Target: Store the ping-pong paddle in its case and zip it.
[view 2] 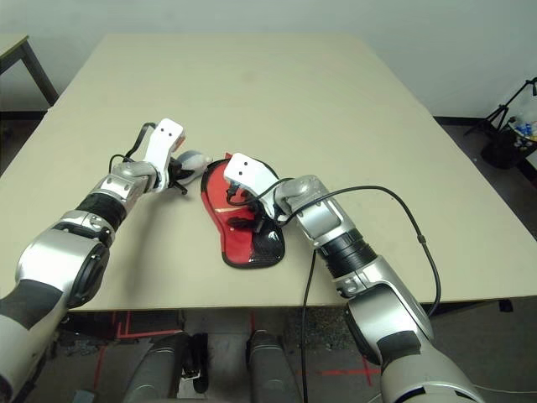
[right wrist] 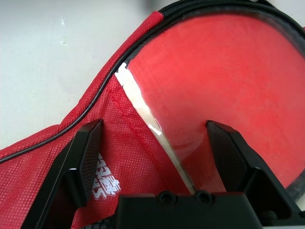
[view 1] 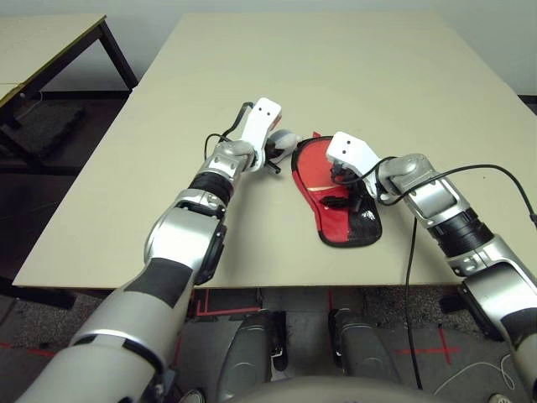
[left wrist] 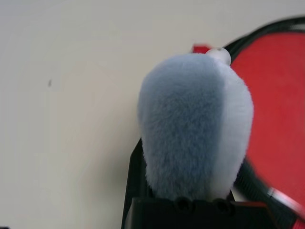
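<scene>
Near the middle of the desk (view 1: 377, 75), toward its front edge, one red case (view 1: 323, 180) lies flat with a paddle's red face showing through its clear panel (right wrist: 224, 86). The right claw (right wrist: 162, 157) hovers just above it, fingers spread wide over the seam where fabric meets panel, pinching nothing. The left claw (view 1: 275, 151) sits just off the case's left edge, pressed together on a blue-grey fluffy ball (left wrist: 195, 124) that hangs beside the zip line; the ball looks like the zip's pull, though the join itself cannot be seen.

Judged from this, the paddle (right wrist: 238, 71) is already inside and zipping is the step in hand. To do it well, the right claw should settle onto the case and pin it to the desk, while the left draws the ball steadily along the black trim, keeping the pull low and following the curve so the fabric does not bunch or lift.

Count: one case, one paddle, one ball, two claws.
</scene>
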